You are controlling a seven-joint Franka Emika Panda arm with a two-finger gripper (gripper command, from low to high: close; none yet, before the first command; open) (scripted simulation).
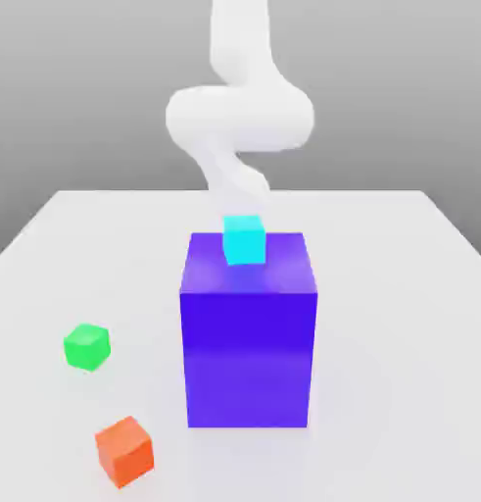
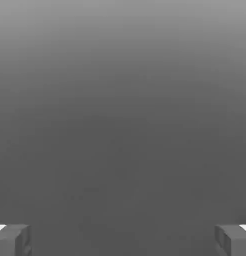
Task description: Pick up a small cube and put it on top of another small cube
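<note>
Three small cubes (image 1: 86,346), one block (image 1: 248,333)

A flat white table (image 1: 401,294) carries a tall blue-purple block (image 1: 248,353) at centre, with a small green cube (image 1: 86,346) and a small orange cube (image 1: 124,451) at lower left.

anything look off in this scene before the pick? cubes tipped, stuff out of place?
Mostly tidy. One oddity: the cyan cube sits on the big blue-purple block's top face, toward the back. The green cube and orange cube lie flat on the table, apart. The tool is open, holding nothing.
</note>
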